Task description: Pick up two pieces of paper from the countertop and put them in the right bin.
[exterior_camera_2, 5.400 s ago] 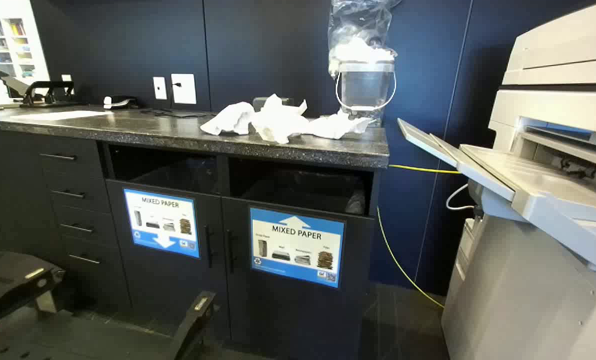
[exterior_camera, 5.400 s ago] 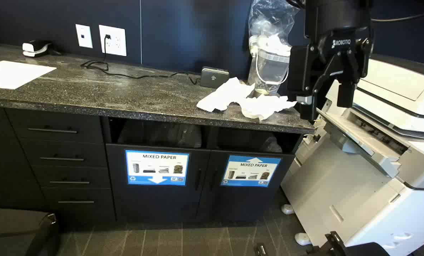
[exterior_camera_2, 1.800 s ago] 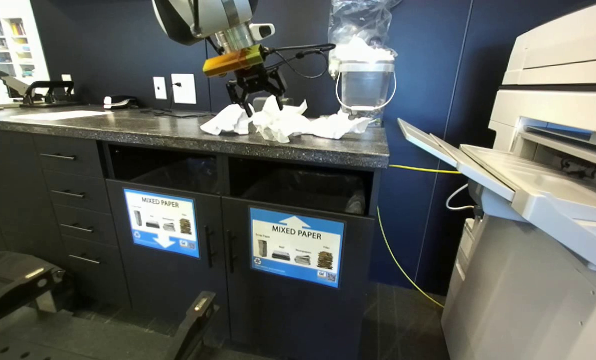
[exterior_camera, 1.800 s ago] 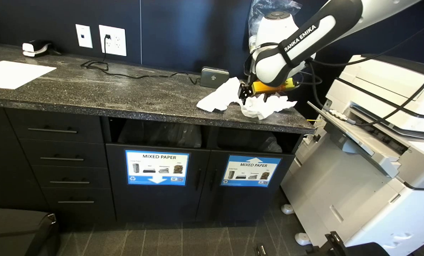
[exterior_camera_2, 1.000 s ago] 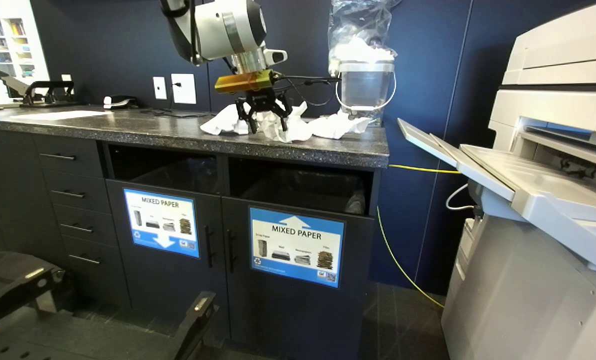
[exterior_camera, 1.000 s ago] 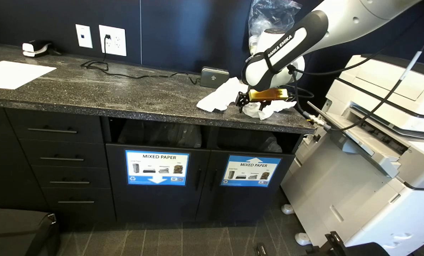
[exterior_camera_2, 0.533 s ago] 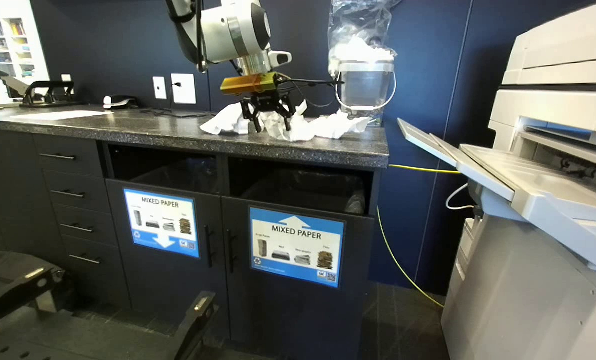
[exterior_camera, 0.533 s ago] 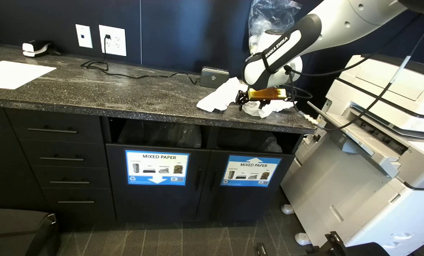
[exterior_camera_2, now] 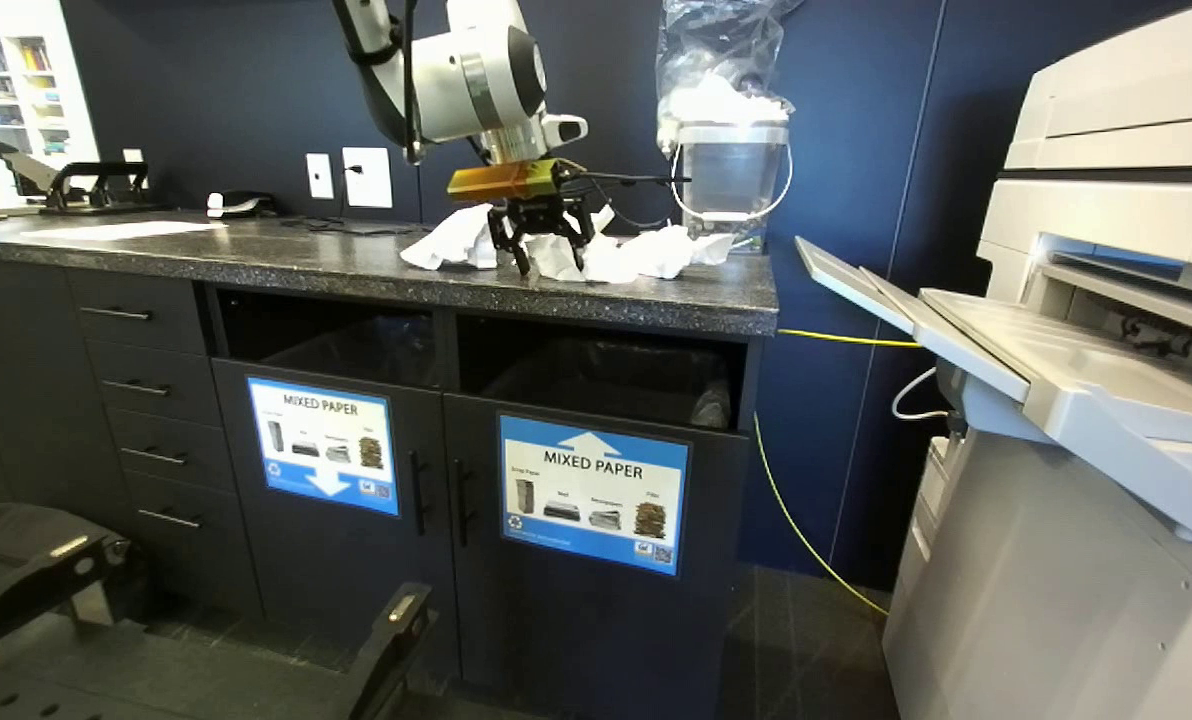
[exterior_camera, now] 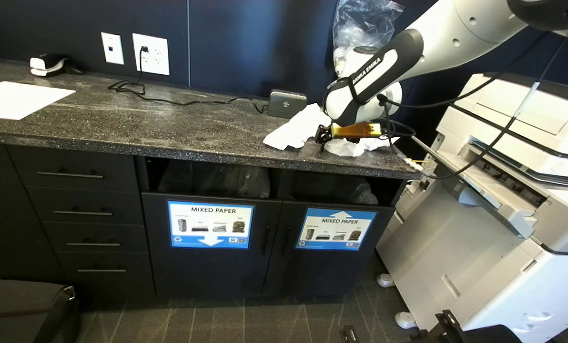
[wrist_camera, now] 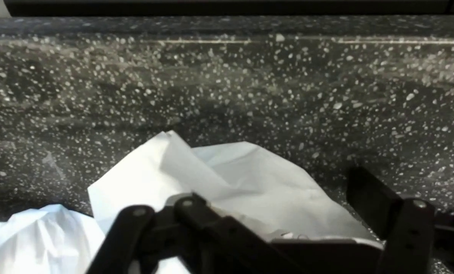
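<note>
Seems ready to close the spread end effector (exterior_camera_2: 551, 267) on a rumpled paper (wrist_camera: 257, 179) resting on the worktop (wrist_camera: 250, 76), lying between the fingers (wrist_camera: 371, 201) in the wrist view and reaching past 1 of them.

In an exterior view, the place looks like an office copy area, with a bulky printer (exterior_camera_2: 1046, 530) filling the right of the frame, 2 black bins (exterior_camera_2: 566, 590) labelled MIXED PAPER at lower centre, and bookshelves (exterior_camera_2: 6, 102) at upper left.
</note>
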`<state>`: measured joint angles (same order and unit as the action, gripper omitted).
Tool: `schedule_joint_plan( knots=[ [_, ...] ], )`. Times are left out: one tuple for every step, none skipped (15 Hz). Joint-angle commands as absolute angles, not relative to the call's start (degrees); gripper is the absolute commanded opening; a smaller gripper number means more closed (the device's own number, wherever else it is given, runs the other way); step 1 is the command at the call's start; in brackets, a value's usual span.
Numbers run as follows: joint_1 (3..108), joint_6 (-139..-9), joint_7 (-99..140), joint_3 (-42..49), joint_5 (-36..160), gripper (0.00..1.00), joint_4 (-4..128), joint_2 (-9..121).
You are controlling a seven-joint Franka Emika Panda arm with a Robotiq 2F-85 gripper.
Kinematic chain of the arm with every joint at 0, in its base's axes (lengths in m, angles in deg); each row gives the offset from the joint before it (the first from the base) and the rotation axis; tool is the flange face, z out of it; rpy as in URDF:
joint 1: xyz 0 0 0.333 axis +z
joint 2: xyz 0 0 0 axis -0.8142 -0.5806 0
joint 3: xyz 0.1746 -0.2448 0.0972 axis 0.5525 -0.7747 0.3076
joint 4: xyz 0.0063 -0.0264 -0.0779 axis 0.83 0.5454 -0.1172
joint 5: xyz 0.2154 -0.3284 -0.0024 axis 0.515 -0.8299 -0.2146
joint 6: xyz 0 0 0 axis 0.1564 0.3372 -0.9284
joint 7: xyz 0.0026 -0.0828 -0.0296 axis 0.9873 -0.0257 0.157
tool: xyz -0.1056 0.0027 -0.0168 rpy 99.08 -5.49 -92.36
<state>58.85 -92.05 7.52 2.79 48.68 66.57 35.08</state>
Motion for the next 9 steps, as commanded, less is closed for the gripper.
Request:
schedule_joint_plan(
  knots=[
    [59.9,-93.08,9.06,1.35,50.78,0.59,64.2,33.13],
    [59.9,-93.03,9.06,1.31,50.84,0.5,64.04,33.15],
    [59.93,-92.96,9.04,1.28,50.86,0.43,63.86,33.1],
    [60.01,-92.95,8.97,1.17,50.79,0.36,63.8,33.08],
    [60.03,-92.82,8.99,1.14,50.82,0.28,63.71,33.11],
    [60.16,-92.63,8.91,1.02,50.75,0.21,63.66,33.06],
    [60.34,-92.18,8.89,0.88,50.63,0.13,63.61,33.01],
    [60.53,-91.01,8.99,0.72,50.51,0.07,63.35,32.96],
    [60.74,-89.67,9.2,0.51,50.28,0.07,63.2,32.94]
  ],
)
